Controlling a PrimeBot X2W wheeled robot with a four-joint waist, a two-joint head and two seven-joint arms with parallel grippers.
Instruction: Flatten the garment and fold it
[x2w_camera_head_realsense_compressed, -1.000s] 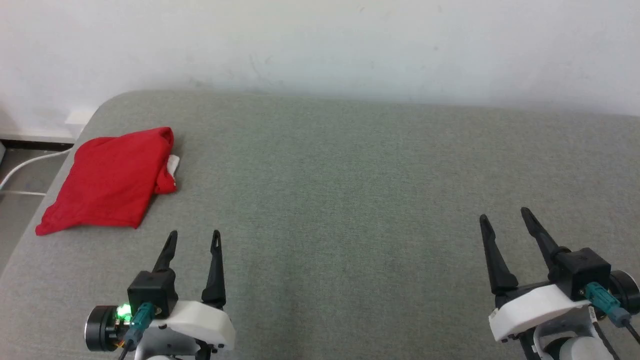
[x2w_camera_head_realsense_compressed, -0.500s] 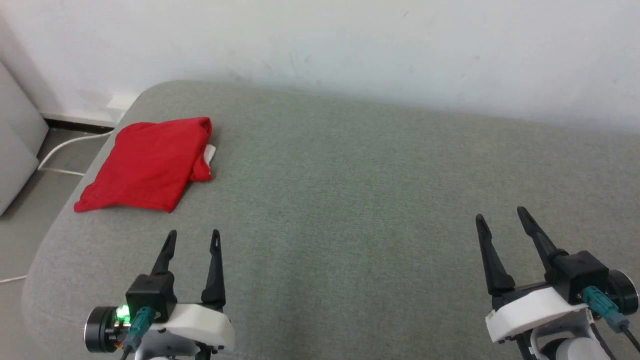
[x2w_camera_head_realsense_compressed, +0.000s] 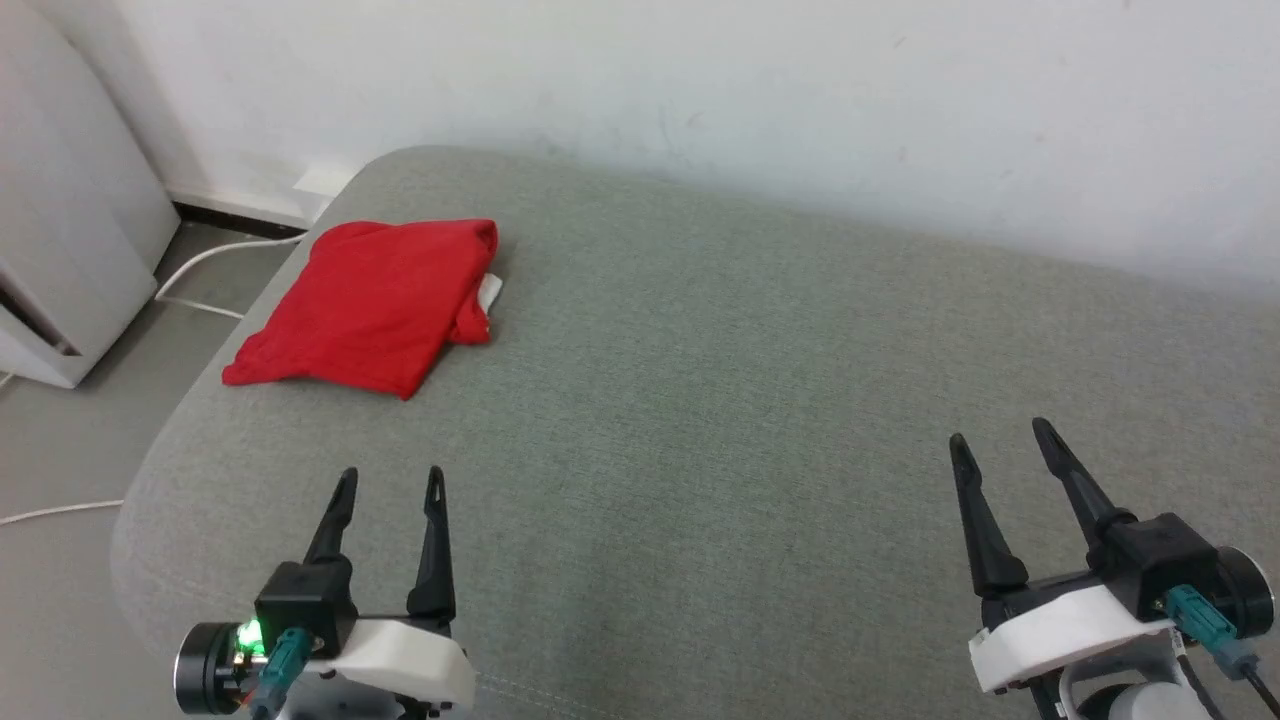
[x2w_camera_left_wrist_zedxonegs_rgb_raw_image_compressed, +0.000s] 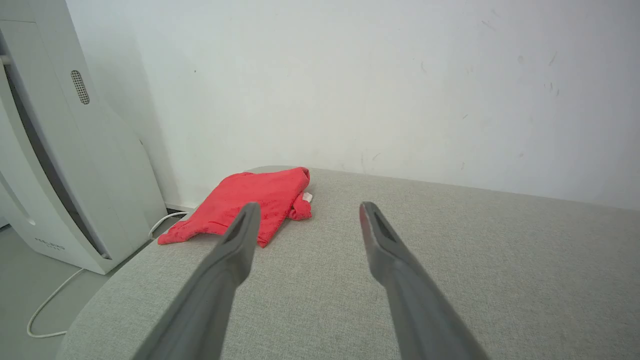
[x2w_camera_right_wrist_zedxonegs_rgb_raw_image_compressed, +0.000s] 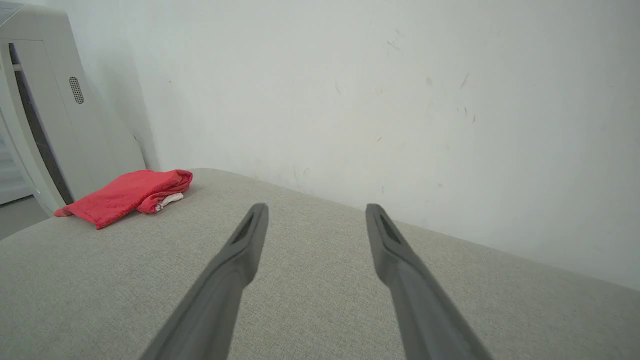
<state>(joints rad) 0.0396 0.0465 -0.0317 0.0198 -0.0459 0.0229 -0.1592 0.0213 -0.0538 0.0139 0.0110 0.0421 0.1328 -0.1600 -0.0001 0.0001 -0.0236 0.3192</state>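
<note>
Item: the garment (x2w_camera_head_realsense_compressed: 370, 305) – a red knit shirt, folded over into a compact, roughly four-sided bundle.
Surface of item: the top layer lies fairly smooth; a thick rolled fold runs down the bundle's right side.
Trim: a small white patch (x2w_camera_head_realsense_compressed: 489, 290) is seen under the rolled fold, at the bundle's right side.
Location of item: it is laid flat on the grey upholstered pad (x2w_camera_head_realsense_compressed: 700, 400), at the far left corner; one pointed corner of the bundle reaches close to the pad's left edge.
Left gripper (x2w_camera_head_realsense_compressed: 391, 472): the two dark fingers are spread apart and grip nothing. It is held over the near edge of the pad towards the left, well apart from the garment.
Right gripper (x2w_camera_head_realsense_compressed: 998, 432): the fingers are likewise spread and grip nothing. It is held over the near edge towards the right – far from the garment.
Backdrop: a white wall (x2w_camera_head_realsense_compressed: 700, 80) is seen behind the pad's far edge.
Beside the pad: a white appliance casing (x2w_camera_head_realsense_compressed: 60, 250) stands on the floor beyond the left edge, with a white cable (x2w_camera_head_realsense_compressed: 215, 255) trailing near it.
</note>
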